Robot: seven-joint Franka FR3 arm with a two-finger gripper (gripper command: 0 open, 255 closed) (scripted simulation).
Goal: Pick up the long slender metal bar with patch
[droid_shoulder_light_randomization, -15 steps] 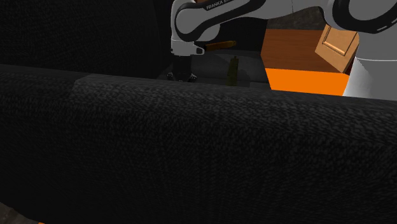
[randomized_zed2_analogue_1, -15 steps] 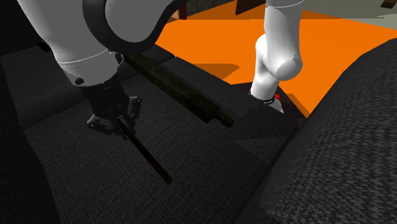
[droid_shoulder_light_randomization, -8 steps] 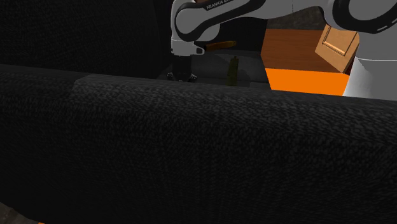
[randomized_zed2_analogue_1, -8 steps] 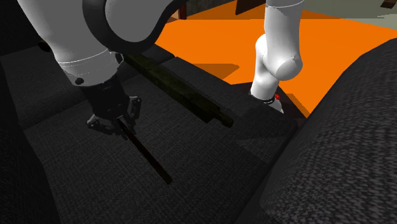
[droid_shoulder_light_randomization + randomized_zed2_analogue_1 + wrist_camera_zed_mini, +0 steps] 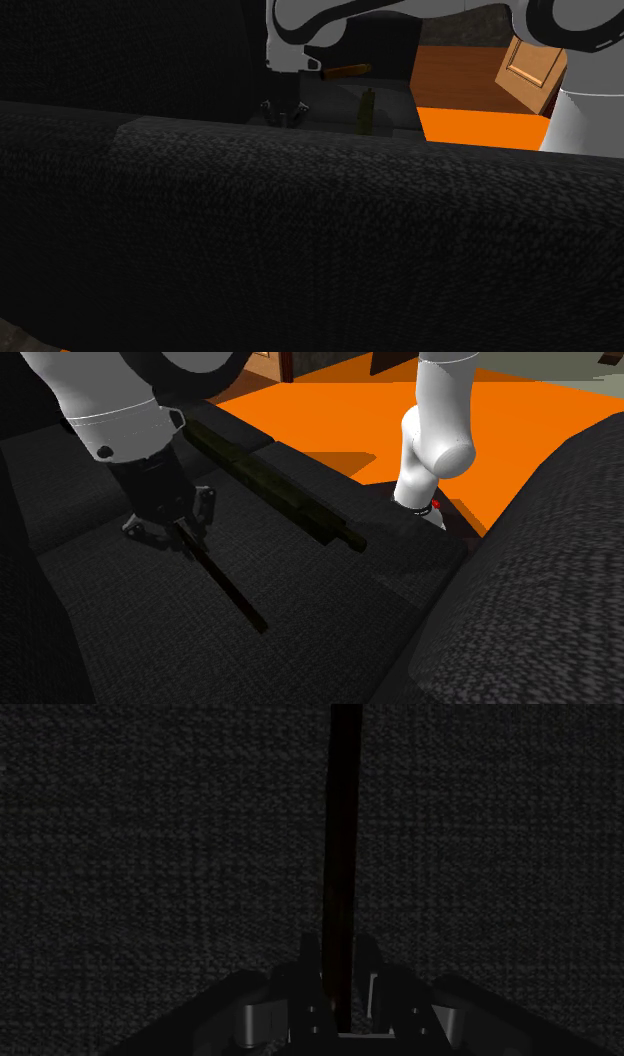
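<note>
1. The setting looks like a living room in a home.
2. A big dark sofa (image 5: 330, 632) shows it, with coarse woven upholstery, seat cushions and a thick armrest.
3. Beyond it lie a bright orange floor (image 5: 340, 412) and a panelled wooden door (image 5: 528, 70).

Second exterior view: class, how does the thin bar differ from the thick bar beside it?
The thin bar is slender and almost black; the thick bar is wider and olive-tinged. The tool clasps the thin bar's end; the thick bar lies free on the cushion. Both are long, straight and dark.
</note>
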